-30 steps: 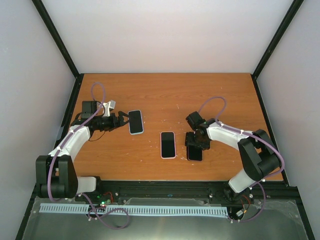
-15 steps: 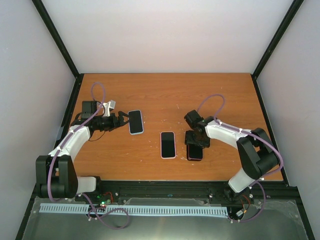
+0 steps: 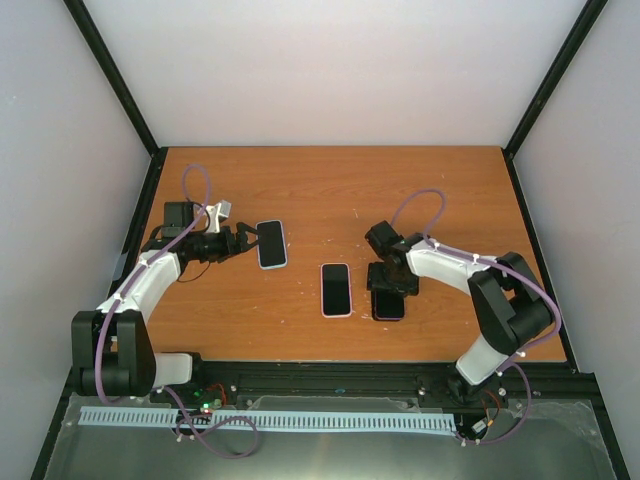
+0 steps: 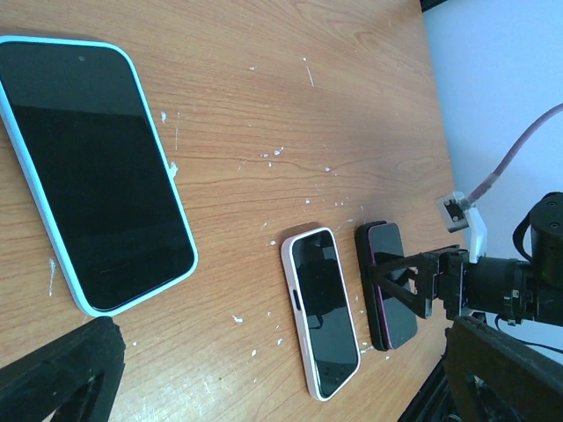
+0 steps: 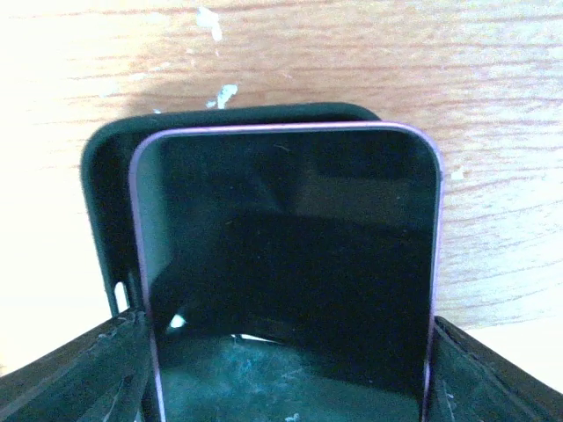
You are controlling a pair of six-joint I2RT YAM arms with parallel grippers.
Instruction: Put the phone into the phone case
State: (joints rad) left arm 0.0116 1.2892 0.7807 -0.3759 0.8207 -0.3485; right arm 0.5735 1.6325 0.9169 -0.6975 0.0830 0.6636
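Right gripper (image 3: 389, 291) is straddling the far end of the purple phone (image 5: 290, 264), clamped or loose I can't tell; it's lying near-to-far on the dark case (image 5: 110, 176), overhanging one side, not seated.

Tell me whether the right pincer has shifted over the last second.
Yes: the right pincer slid slightly left, toward the unmoved white-edged black phone.

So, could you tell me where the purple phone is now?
In the top view the purple phone sits right of centre, under the right claw, partly on the dark case, beside the pale-cased phone.
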